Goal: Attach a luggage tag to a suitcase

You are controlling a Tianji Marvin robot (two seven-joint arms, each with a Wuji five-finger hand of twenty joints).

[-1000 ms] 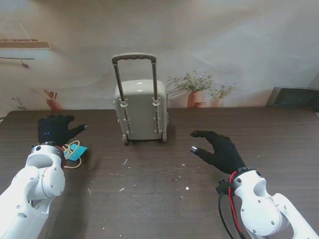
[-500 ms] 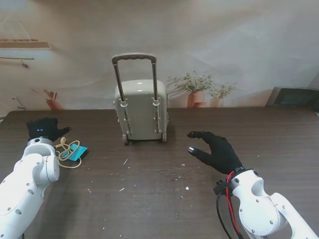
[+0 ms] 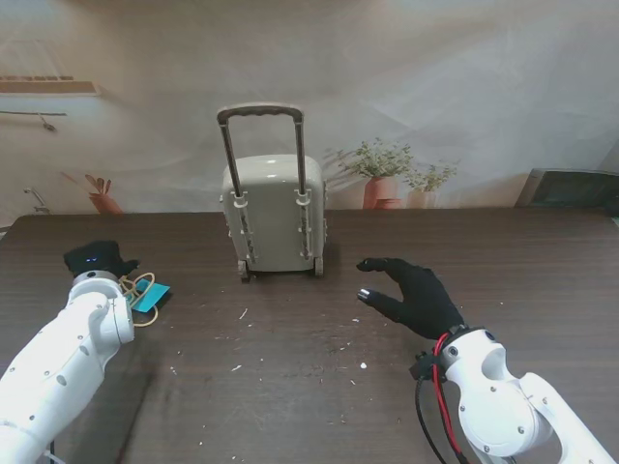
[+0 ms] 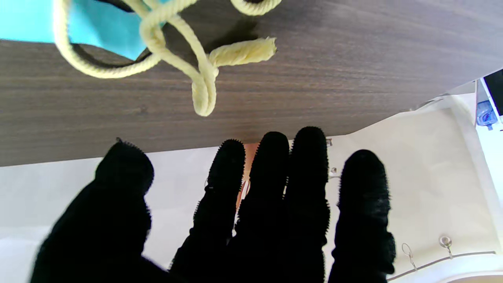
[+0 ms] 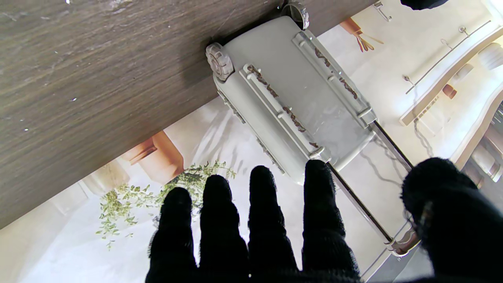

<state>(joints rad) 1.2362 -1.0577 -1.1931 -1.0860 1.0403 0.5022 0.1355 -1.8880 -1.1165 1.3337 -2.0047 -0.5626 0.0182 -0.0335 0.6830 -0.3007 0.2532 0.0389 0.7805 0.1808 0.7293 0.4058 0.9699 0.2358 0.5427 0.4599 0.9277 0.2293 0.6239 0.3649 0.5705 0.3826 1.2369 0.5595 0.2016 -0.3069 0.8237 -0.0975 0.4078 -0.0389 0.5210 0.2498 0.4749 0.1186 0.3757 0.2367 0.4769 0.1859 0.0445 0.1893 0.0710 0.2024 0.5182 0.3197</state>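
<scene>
Suitcase [image 3: 273, 217] stands upright at the far middle of the dark bench [image 3: 309, 367], handle [image 3: 261, 114] raised. Near the bench's left side lies the turquoise luggage tag [image 3: 150, 296] with its yellow cord [image 4: 204, 84], just beside the left robot hand [image 3: 97, 259], whose fingers are spread and empty. The right robot hand [image 3: 411, 295] hovers open, apart from the suitcase.

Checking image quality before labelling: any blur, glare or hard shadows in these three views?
Stand view: soft, even light, sharp; the suitcase and right hand cast only faint shadows on the table. Left wrist view: the rope and blue tag are crisp, the left hand is soft-edged, and the backdrop is bright. Right wrist view: mild sheen on the suitcase shell, thumb blurred.
</scene>
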